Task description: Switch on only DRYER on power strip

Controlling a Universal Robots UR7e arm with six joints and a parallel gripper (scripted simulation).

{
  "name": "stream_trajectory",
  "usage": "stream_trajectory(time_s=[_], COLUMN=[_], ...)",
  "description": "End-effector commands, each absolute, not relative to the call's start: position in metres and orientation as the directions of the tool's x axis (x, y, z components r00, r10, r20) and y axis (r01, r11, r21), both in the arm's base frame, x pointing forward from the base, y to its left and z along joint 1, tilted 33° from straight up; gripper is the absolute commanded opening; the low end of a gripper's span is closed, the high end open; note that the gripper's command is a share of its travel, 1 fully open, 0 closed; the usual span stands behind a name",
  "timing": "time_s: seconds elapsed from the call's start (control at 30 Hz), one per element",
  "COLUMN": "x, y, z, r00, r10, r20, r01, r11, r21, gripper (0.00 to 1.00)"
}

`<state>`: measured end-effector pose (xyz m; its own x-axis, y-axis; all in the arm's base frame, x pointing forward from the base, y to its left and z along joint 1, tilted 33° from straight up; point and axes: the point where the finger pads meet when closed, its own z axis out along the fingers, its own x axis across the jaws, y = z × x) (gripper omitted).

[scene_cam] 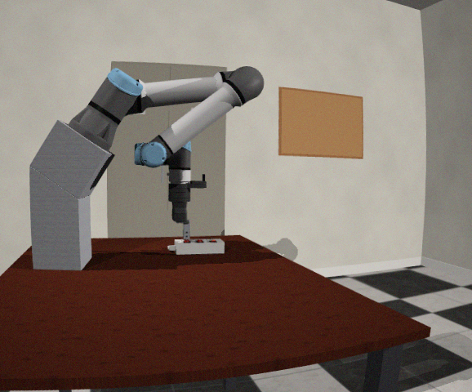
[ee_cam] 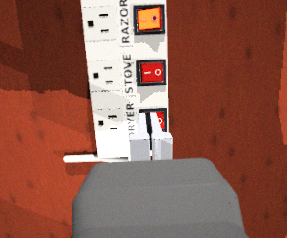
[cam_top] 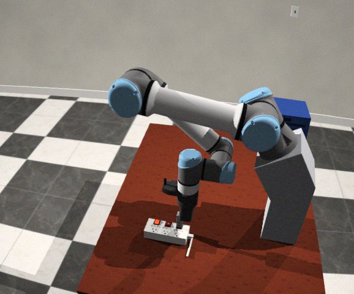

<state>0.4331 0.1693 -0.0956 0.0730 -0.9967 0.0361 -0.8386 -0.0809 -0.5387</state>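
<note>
A white power strip (ee_cam: 125, 79) lies flat on the red-brown table, also seen in the top view (cam_top: 166, 231) and the exterior view (scene_cam: 199, 246). It has three rocker switches. The RAZOR switch (ee_cam: 149, 19) glows bright orange. The STOVE switch (ee_cam: 152, 72) is dark red. The DRYER switch (ee_cam: 160, 119) is dark red and partly hidden by my fingers. My gripper (ee_cam: 147, 124) is shut and empty, pointing straight down with its tips on or just above the DRYER switch; it also shows in the top view (cam_top: 179, 223) and in the exterior view (scene_cam: 186, 234).
A short white cord stub (cam_top: 188, 245) sticks out from the strip's end near the DRYER switch. The robot's grey pedestal (cam_top: 286, 193) stands on the table to the right of the strip. A blue box (cam_top: 293, 114) sits behind the pedestal.
</note>
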Motion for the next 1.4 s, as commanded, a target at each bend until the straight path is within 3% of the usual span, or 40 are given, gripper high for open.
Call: stream_trajectory(time_s=[0.0, 1.37], x=[0.4331, 0.4375], y=[0.1694, 0.1695], z=[-0.0952, -0.102], r00=[0.073, 0.073], r10=[-0.997, -0.997], r20=[0.036, 0.036], r01=[-0.838, -0.838], r11=[-0.081, -0.081], r21=[-0.539, -0.539], gripper=[0.0, 0.0])
